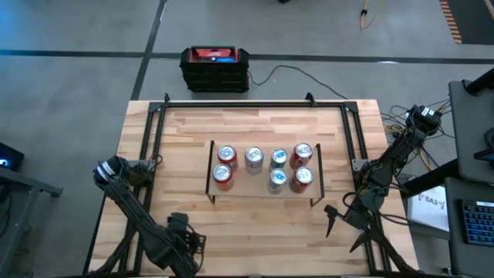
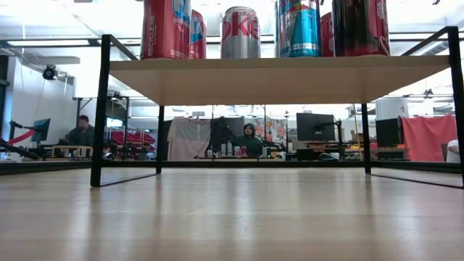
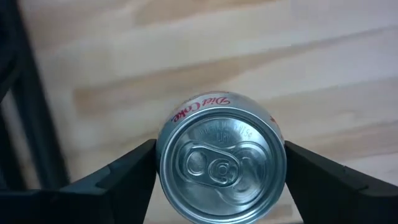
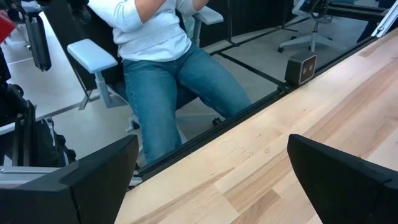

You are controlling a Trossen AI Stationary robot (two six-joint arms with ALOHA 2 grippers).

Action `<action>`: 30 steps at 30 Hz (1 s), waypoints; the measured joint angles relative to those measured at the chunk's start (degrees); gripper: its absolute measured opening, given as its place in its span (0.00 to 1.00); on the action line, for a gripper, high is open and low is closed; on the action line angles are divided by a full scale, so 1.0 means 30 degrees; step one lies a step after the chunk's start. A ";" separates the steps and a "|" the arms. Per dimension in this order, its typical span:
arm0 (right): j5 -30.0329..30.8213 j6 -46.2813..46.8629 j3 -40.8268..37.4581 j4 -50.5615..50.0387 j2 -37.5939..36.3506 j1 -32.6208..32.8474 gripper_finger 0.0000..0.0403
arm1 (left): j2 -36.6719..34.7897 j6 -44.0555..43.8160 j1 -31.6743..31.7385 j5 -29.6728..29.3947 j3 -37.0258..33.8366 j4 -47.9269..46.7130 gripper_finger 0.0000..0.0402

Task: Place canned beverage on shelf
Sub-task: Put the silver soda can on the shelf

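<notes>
A silver Diet Coke can (image 3: 221,165) stands upright between the fingers of my left gripper (image 3: 221,162), which points straight down over the table's near left corner (image 1: 181,238). In the high view the gripper hides the can. The shelf (image 1: 251,187) stands mid-table on thin black legs, and several cans (image 1: 253,159) stand upright on its board (image 2: 275,76). Near the table's right edge my right gripper (image 1: 343,222) waits open, with nothing between its fingers (image 4: 211,162). My left gripper pinches the can's round wall just below the top rim, one finger (image 3: 134,165) on each of two opposite sides (image 3: 163,155). The fingers come from above, pointing down. The can stays upright with its lid up; whether its base is on the table does not show.
A black and red box (image 1: 215,68) sits on the floor beyond the far edge. Black frame rails (image 1: 150,139) run along the table's sides. A seated person (image 4: 161,56) is close to the table's near edge. Bare wood lies in front of the shelf (image 1: 262,232).
</notes>
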 joint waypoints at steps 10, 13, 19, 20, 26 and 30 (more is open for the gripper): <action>0.0005 -0.0003 0.0000 0.0007 -0.0005 0.0000 0.99 | 0.0000 0.5956 -0.0131 -0.7132 0.0057 0.1398 0.73; 0.0007 0.0006 0.0000 0.0000 0.0000 0.0000 0.99 | 0.0000 0.9707 -0.0124 -0.7501 0.0389 0.3149 0.73; 0.0002 0.0007 0.0000 0.0000 -0.0005 0.0000 0.99 | -0.0015 1.3965 0.0166 -0.7469 0.0841 0.5099 0.73; 0.0007 -0.0002 -0.0003 0.0001 -0.0001 0.0000 0.99 | -0.0006 1.4318 0.0276 -0.7487 0.0900 0.5116 0.73; 0.0000 -0.0015 0.0000 0.0000 0.0000 0.0000 0.99 | 0.0701 1.6424 0.1321 -0.6518 0.0918 0.5082 0.74; 0.0003 -0.0015 0.0000 0.0007 -0.0003 0.0000 0.99 | 0.1302 1.7533 0.2461 -0.4764 0.1163 0.5281 0.74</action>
